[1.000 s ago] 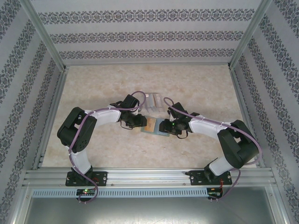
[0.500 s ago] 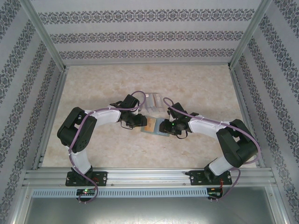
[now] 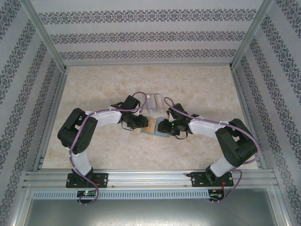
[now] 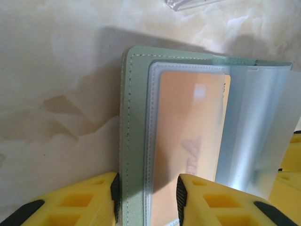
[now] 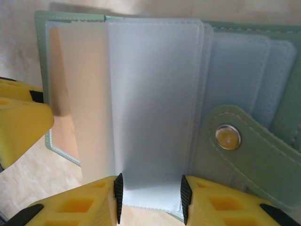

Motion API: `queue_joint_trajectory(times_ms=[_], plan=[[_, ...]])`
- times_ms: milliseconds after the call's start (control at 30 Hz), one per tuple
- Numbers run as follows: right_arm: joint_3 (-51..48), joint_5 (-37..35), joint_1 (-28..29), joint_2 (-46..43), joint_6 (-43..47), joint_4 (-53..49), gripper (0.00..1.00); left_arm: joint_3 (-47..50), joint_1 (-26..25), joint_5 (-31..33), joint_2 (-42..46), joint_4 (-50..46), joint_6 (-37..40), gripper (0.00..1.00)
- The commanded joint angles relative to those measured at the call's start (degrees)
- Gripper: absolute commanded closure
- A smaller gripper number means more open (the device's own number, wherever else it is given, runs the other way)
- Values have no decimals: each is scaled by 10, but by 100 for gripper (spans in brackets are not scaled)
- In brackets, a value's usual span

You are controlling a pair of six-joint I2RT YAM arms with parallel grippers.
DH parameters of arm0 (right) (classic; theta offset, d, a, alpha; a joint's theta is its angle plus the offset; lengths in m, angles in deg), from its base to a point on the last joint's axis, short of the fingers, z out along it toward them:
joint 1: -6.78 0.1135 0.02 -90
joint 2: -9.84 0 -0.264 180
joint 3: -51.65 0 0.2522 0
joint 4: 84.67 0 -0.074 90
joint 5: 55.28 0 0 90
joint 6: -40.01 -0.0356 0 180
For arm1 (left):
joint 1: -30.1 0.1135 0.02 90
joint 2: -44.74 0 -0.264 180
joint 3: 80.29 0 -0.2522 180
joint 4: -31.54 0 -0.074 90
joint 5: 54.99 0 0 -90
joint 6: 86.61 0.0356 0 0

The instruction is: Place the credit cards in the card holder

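The sage-green card holder (image 3: 153,128) lies open on the table between my two grippers. Its clear sleeve holds an orange card (image 4: 188,122). A translucent leaf (image 4: 254,127) stands up from the spine. My left gripper (image 4: 146,197) is open, its jaws straddling the holder's stitched left cover (image 4: 136,117) and the sleeve's edge. My right gripper (image 5: 149,197) is open over a pale clear sleeve (image 5: 155,94), beside the strap with its snap button (image 5: 228,136). A clear plastic rack with credit cards (image 3: 155,100) in it stands on the table just behind the holder, one corner (image 4: 188,4) showing in the left wrist view.
Patterned walls (image 3: 150,33) and aluminium posts enclose the marbled table (image 3: 103,84). A metal rail (image 3: 150,176) carries both arm bases at the near edge. Bare tabletop stretches to the left, right and front of the holder.
My right gripper has slid a little left, further over the holder, and its jaws have narrowed slightly. The left arm has stayed put.
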Motion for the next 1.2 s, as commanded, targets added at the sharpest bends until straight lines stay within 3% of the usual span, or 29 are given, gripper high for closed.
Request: queue_joint_trajectory(times_ms=[0, 267, 467, 633, 800, 1167], plan=[[8, 14, 10, 2, -11, 13, 62, 8, 1, -6, -1, 14, -8, 61], [9, 18, 9, 3, -13, 26, 79, 10, 1, -4, 0, 14, -7, 61], [13, 19, 9, 8, -12, 26, 75, 10, 2, -6, -1, 13, -7, 62], [12, -21, 9, -24, -6, -14, 64, 9, 2, -2, 3, 9, -4, 62], [8, -47, 6, -55, 2, -61, 63, 6, 2, -3, 0, 10, -3, 62], [-7, -47, 5, -26, -7, -44, 56, 9, 2, -4, 1, 10, -4, 62]])
